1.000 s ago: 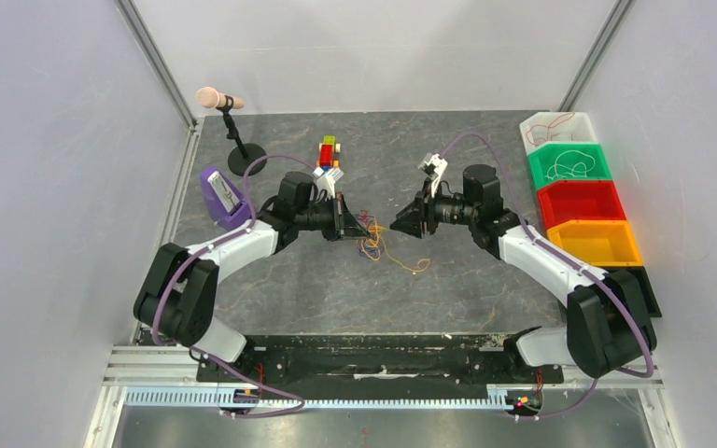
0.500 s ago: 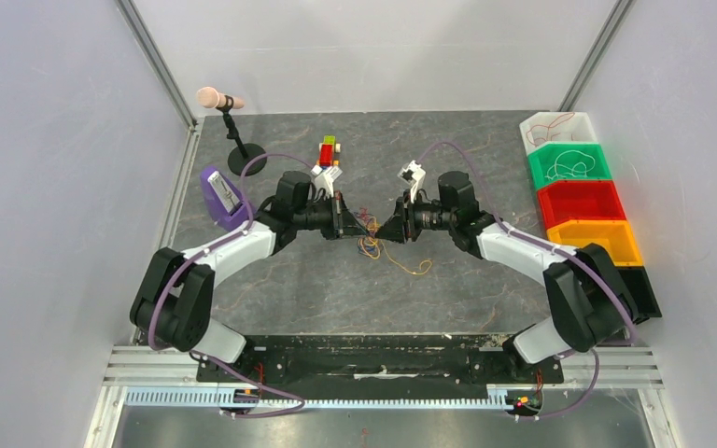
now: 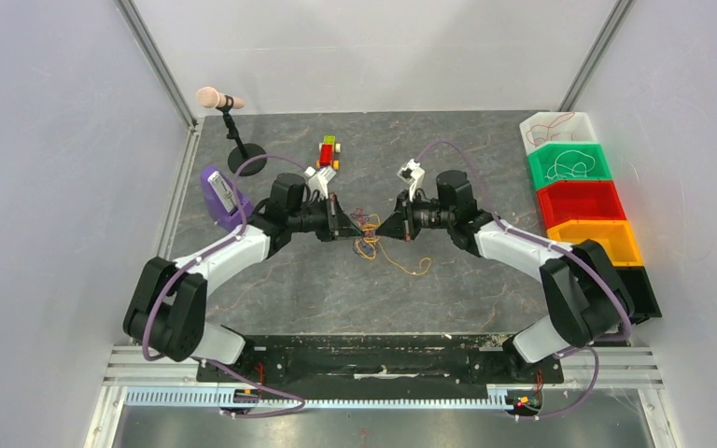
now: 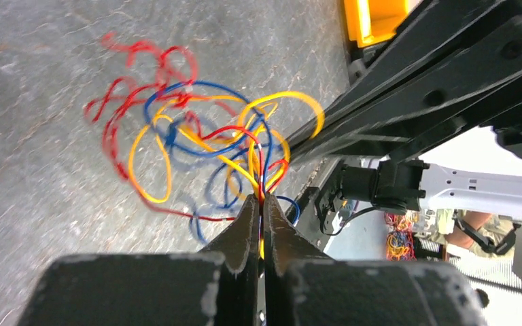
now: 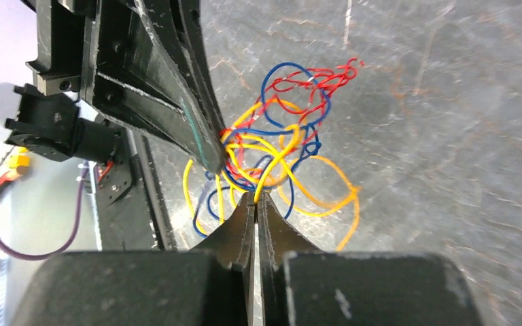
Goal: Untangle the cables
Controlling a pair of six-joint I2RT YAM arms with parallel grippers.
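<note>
grey table (image 3: 485,149), cables (image 3: 370,240) between closed jaws, orange tail (image 3: 417,270) toward near-right

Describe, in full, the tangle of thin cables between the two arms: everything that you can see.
The cables are a small, loose tangle of hair-thin flexible wires in red, blue, yellow and orange, looped through one another. They are at the middle of the grey table, between the arms. The left tool is shut on several strands at one side; the right tool is shut on a yellow strand opposite. An orange loop trails toward the near right.
</note>
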